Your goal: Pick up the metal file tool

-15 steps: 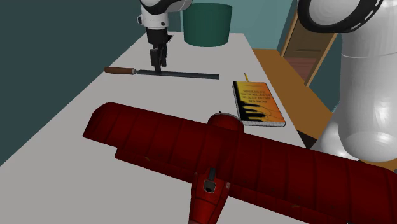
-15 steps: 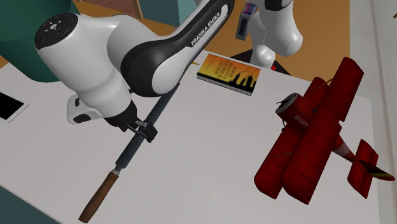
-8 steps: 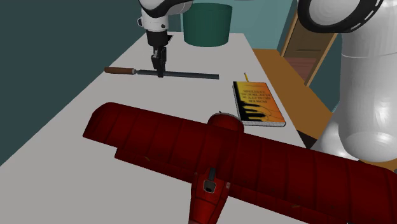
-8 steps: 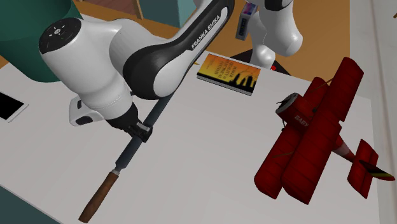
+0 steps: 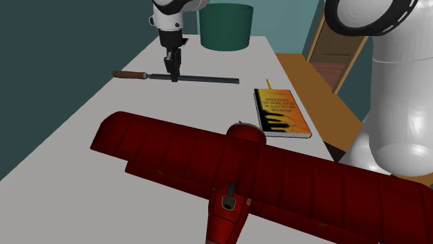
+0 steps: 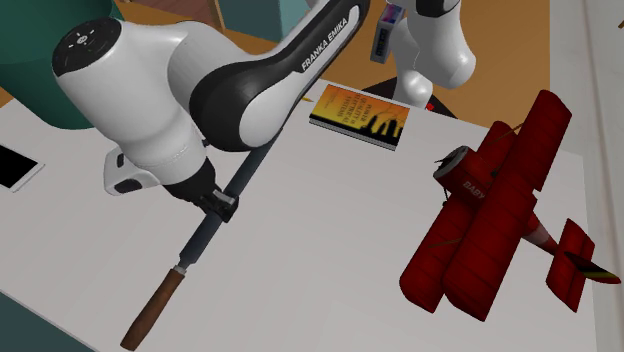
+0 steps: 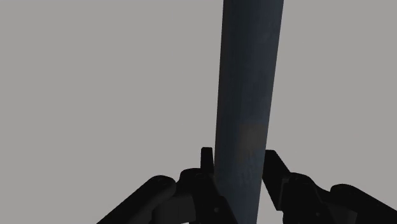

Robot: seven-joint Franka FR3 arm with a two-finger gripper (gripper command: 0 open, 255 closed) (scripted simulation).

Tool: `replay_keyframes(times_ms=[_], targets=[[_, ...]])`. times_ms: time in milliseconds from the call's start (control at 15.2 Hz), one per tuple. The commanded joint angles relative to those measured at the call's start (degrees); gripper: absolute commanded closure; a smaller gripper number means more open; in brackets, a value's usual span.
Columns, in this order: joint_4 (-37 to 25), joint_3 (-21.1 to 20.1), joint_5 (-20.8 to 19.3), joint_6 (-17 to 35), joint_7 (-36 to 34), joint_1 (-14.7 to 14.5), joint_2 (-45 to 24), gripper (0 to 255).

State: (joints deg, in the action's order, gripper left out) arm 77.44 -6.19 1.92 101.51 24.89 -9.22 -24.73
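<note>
- File tool (image 5: 205, 80) lies along the far part of the grey tabletop (image 5: 76, 132). Its brown handle points toward the shoulder view's left and its long dark blade runs toward that view's right.
- The black gripper (image 5: 173, 74) comes down on it from above. In the wrist view the gripper (image 7: 238, 167) is clamped across the file tool's (image 7: 247, 95) blade, with one finger (image 7: 207, 160) pressed to each flat side.
- In the second exterior view the gripper (image 6: 222, 206) holds the file tool (image 6: 200, 245) on the blade, a little way up from the handle and near the middle of its length.
- Judged from this, the grasp is made and the lift is the step in hand. Whether the file tool has cleared the tabletop cannot be told.
- The next move calls for a straight rise with the clamp kept firm. Even with the hold near the middle, the blade end may droop or swivel between the fingers.
- A red toy biplane (image 5: 208, 152) and a yellow book (image 5: 281, 114) sit well apart from the file tool, so the way up looks free.
</note>
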Motion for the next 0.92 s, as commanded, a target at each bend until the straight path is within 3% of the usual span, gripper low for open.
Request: replay_keyframes(times_ms=[0, 858], targets=[[-1.4, 0.0, 0.0, -1.4, 0.0, 0.0, 0.0, 255], [-12.5, 0.0, -0.2, -10.9, -0.6, -0.3, -1.6, 255]])
